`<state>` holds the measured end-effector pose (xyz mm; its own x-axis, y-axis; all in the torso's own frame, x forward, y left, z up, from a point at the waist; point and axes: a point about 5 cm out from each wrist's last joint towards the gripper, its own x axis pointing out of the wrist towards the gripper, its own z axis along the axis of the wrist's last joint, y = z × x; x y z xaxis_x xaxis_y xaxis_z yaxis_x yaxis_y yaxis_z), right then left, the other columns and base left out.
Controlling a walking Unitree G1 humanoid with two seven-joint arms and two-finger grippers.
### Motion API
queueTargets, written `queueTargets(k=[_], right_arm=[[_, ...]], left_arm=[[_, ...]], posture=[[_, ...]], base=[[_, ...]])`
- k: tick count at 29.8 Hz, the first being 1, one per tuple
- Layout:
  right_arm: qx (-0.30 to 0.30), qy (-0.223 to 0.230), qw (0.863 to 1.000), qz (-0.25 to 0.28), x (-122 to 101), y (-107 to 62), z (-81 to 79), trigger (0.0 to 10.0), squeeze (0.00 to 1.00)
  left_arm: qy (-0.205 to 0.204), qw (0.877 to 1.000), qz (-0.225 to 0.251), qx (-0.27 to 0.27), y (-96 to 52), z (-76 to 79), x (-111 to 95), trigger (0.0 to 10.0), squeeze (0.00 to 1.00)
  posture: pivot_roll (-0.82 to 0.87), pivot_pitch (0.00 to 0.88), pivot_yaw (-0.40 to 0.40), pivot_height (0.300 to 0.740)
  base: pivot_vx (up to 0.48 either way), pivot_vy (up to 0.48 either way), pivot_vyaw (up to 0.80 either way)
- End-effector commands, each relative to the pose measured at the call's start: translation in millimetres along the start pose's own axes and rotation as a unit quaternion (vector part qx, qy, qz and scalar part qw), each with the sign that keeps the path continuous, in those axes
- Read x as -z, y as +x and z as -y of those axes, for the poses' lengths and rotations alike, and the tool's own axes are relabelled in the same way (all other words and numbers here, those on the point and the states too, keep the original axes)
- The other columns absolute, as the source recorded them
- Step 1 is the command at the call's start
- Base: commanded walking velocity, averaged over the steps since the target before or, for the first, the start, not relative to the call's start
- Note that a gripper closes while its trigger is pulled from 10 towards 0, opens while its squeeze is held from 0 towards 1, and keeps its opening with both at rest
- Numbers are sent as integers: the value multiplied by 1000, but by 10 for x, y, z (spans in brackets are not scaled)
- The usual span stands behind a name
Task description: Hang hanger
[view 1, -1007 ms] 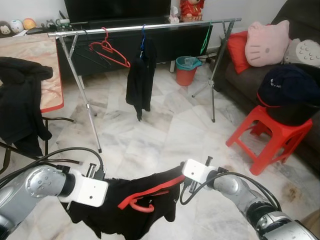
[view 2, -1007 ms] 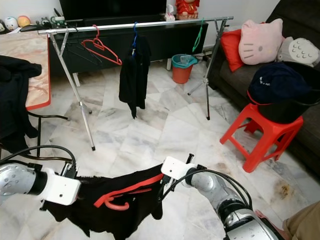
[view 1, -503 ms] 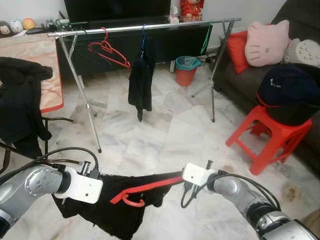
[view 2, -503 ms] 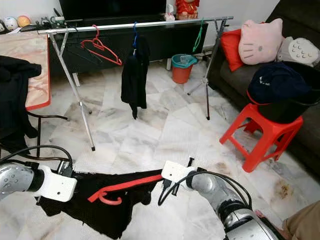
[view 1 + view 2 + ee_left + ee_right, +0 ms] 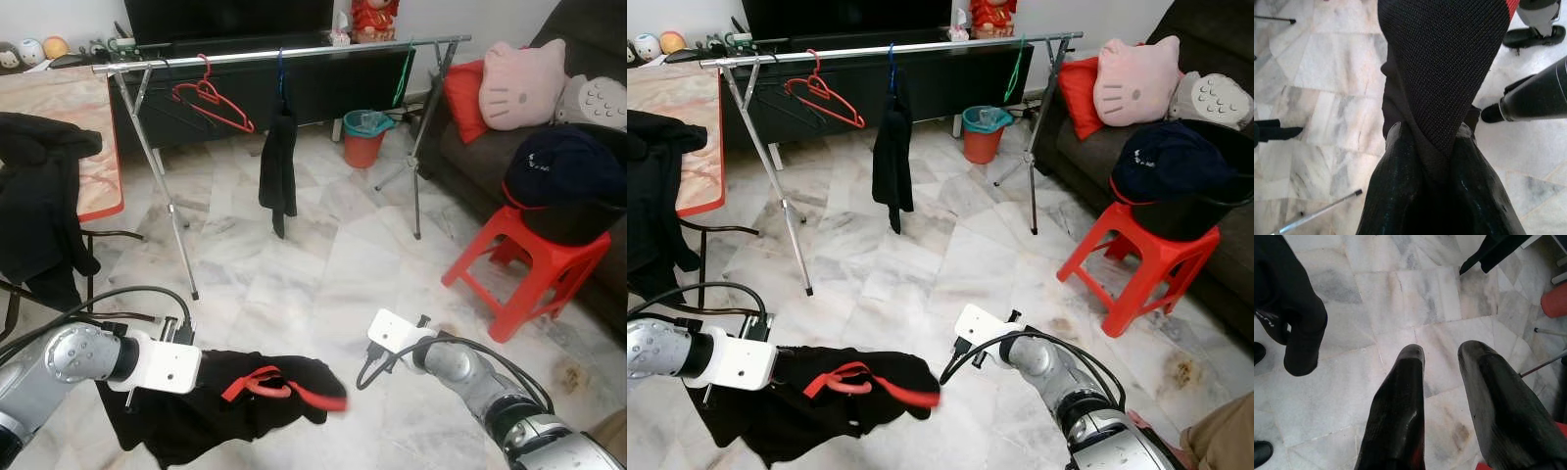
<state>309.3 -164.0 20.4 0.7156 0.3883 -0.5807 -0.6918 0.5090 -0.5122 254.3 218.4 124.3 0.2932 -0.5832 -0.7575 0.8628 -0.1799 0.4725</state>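
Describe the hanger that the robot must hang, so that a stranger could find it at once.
Look below the long silver clothes rail, low between the two arms. The red hanger lies tangled in a black garment pinched by the left gripper; the other red hanger hangs bare on the rail.

Pale marble tile floor (image 5: 323, 264), grey veining, evenly lit. Ahead of me a long dark TV cabinet (image 5: 323, 83) against a white wall (image 5: 59, 18). To my left, a surface with a red edge (image 5: 93, 127). To my right, a dark sofa (image 5: 588, 59) with a red cushion (image 5: 468, 98) and a pink cat-face pillow (image 5: 522, 83). A red plastic stool (image 5: 529, 269) stands before the sofa. A red bin with teal liner (image 5: 364, 137) sits near the cabinet.
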Motion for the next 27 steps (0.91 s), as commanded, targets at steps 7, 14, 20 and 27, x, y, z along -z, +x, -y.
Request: queueTargets(k=[7,14,20,27], right_arm=[[26,5,1000,9,-13,-9,49,10000,67],[125,54,988,75,-126,-52,164,10000,0],[150,72,981,99,-137,-84,169,10000,0],[172,93,972,130,-198,-106,202,10000,0]], left_arm=[[-44,999,29,-12,-41,-82,-71,10000,0],[-201,964,98,-146,135,-247,-93,10000,0],[-265,934,134,-200,249,-341,-181,10000,0],[-305,909,160,-234,353,-409,-306,10000,0]], posture=[[105,0,-49,740],[91,0,-40,740],[87,0,-39,740],[81,0,-36,740]], base=[[0,0,0],[0,0,0],[0,0,0],[0,0,0]])
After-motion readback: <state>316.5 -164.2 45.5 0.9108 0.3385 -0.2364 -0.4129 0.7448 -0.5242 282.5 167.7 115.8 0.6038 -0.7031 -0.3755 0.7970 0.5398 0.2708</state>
